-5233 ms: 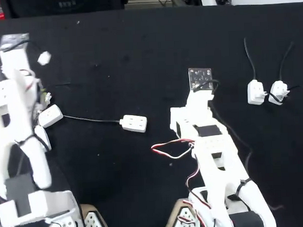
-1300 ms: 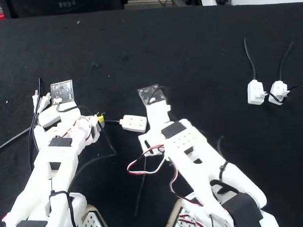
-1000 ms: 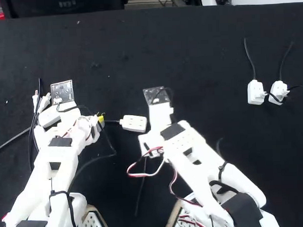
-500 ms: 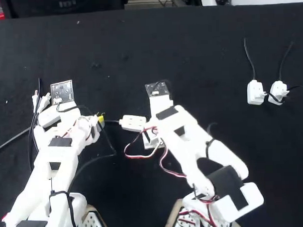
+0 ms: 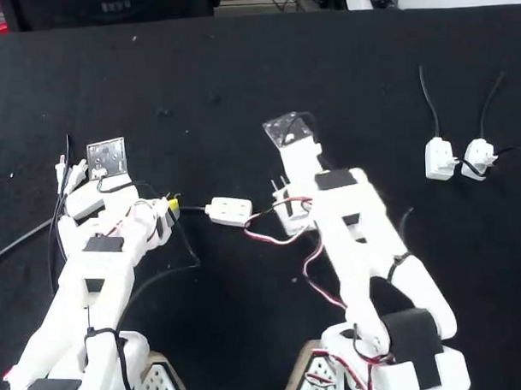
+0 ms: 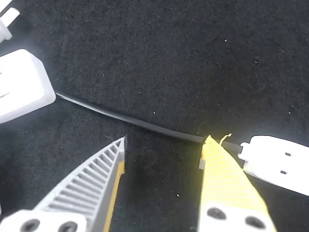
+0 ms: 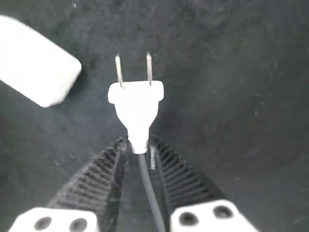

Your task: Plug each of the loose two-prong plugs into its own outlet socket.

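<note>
1. Right tool (image 7: 137,143): pinching the plug (image 7: 136,99) at its neck, with the cord running back between the fingers and the prongs pointing ahead, free.
2. Plug: just beside the socket (image 5: 229,211), off the end opposite its cable (image 6: 125,120), not touching it.
3. Left tool (image 6: 165,141): spread, the cable running across in front of its tips, just beside the socket.
4. Step in hand, as judged: insertion. Turn the prongs toward the socket's slotted face, square both to one slot pair, and press straight. The left tool could steady the socket against sliding on the surface (image 5: 239,76).
</note>
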Motion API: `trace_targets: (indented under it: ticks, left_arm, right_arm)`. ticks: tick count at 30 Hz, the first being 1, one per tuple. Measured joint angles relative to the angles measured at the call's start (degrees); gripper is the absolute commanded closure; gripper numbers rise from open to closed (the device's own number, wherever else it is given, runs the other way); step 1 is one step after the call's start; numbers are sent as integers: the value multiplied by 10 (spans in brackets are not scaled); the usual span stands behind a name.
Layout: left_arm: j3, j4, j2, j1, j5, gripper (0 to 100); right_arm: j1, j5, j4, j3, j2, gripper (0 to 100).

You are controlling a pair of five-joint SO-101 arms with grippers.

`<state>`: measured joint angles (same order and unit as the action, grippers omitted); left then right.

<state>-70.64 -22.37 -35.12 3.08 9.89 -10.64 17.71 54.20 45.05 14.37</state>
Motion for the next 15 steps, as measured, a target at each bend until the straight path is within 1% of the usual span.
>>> trace_targets:
  ticks: [6,7,9,10,12,15]
  left_arm:
    - [0,0,0,0,0,748]
    - [0,0,0,0,0,748]
    - [0,0,0,0,0,748]
    - [0,0,0,0,0,748]
    - [0,0,0,0,0,748]
    - [0,0,0,0,0,748]
  right_arm:
    - [30,191,0,-10,0,985]
    - [34,229,0,-10,0,973]
    - [43,294,5,-4,0,917]
    - [46,316,12,-1,0,886]
    - [47,334,24,11,3,836]
    - [47,338,46,13,11,833]
